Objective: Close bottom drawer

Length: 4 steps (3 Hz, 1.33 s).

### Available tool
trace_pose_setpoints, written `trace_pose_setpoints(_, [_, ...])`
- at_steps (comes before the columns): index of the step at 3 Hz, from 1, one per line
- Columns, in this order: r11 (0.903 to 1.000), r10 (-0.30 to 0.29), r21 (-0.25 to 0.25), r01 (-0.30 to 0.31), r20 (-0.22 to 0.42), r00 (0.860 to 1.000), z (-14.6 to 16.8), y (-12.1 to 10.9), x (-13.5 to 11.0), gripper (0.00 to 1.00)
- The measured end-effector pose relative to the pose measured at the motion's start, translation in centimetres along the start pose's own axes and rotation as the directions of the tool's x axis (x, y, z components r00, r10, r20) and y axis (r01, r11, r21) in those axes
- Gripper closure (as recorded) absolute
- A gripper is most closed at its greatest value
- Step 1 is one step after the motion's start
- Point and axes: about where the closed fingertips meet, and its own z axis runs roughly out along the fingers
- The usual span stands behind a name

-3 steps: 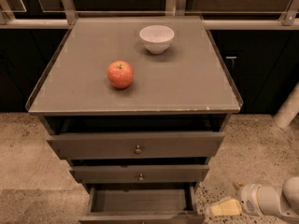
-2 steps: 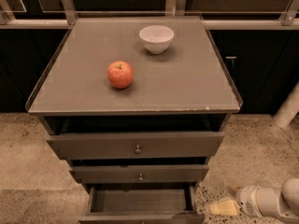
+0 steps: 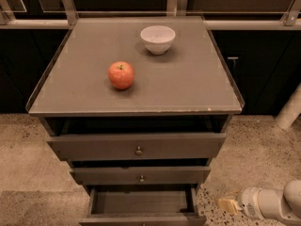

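Observation:
The bottom drawer [image 3: 141, 204] stands pulled out at the foot of the grey cabinet, showing its shallow empty box interior; its front runs along the lower edge of the view and its knob is out of view. My gripper [image 3: 227, 204] is low at the right, just right of the open drawer's right side and apart from it, pointing left on a white arm [image 3: 270, 204].
The middle drawer [image 3: 140, 175] and top drawer [image 3: 136, 146] sit above, both slightly out. On the cabinet top [image 3: 197, 88] are a red apple [image 3: 121, 75] and a white bowl [image 3: 157, 38]. A white post [image 3: 289, 109] stands at the right on the speckled floor.

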Motion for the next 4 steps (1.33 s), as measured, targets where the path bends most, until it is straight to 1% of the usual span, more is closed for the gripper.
trace_pose_setpoints(1, [0.9974,0.067,-0.028,-0.067,0.019,0.998,1.8,-1.2,0.9,0.88])
trace_pose_setpoints(2, [0.9872,0.151,-0.057,-0.149,0.030,0.988,5.9,-4.2,2.9,1.00])
trace_pose_setpoints(3, [0.9775,0.196,-0.079,-0.195,0.002,0.981,10.4,-6.1,5.1,1.00])
trace_pose_setpoints(4, [0.9563,0.258,-0.112,-0.270,-0.114,0.959,17.4,-8.0,8.7,1.00])
